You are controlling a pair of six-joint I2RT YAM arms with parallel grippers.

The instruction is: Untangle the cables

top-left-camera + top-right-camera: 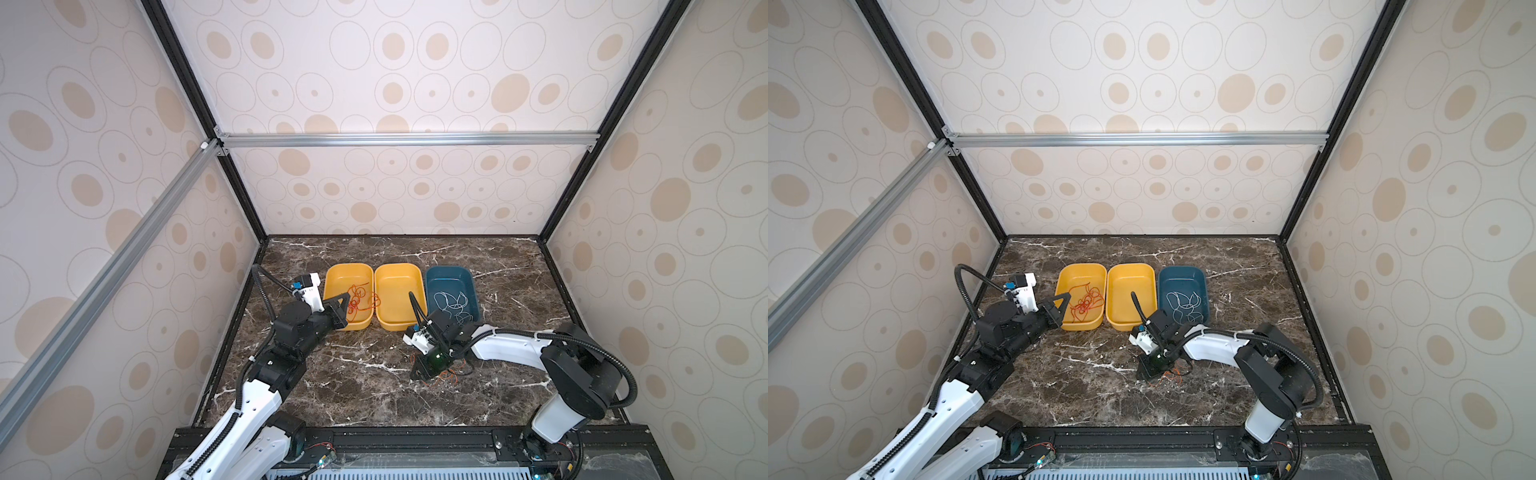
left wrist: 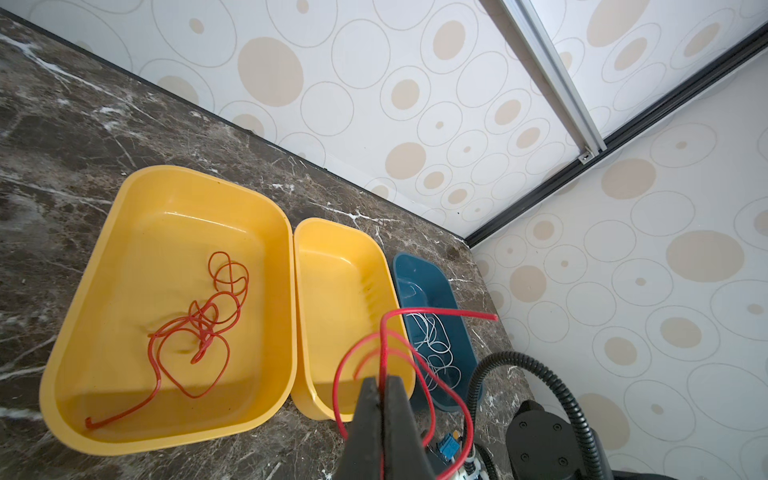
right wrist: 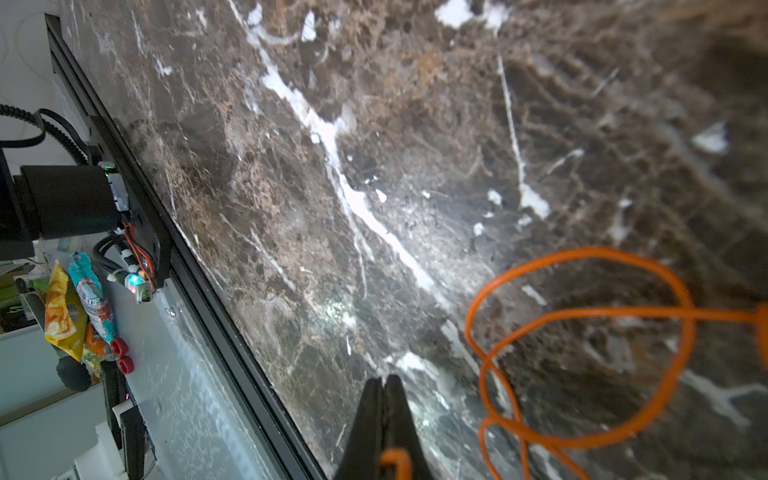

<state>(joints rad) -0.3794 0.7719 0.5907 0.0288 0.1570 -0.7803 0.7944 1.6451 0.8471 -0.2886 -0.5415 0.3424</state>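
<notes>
Marble (image 1: pixel 374 399), spotted walls (image 1: pixel 395 62), left tool (image 2: pixel 381 380) clamping red cable (image 2: pixel 440 311), right tool (image 3: pixel 384 380) clamping orange cable (image 3: pixel 582 311)

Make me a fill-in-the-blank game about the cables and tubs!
The white cable lies in the ___.
The left fingers pinch the red cable above a ___.
The right fingers pinch the orange cable, and its loops lie on the ___.
Missing words: blue tub, yellow tub, table.
</notes>
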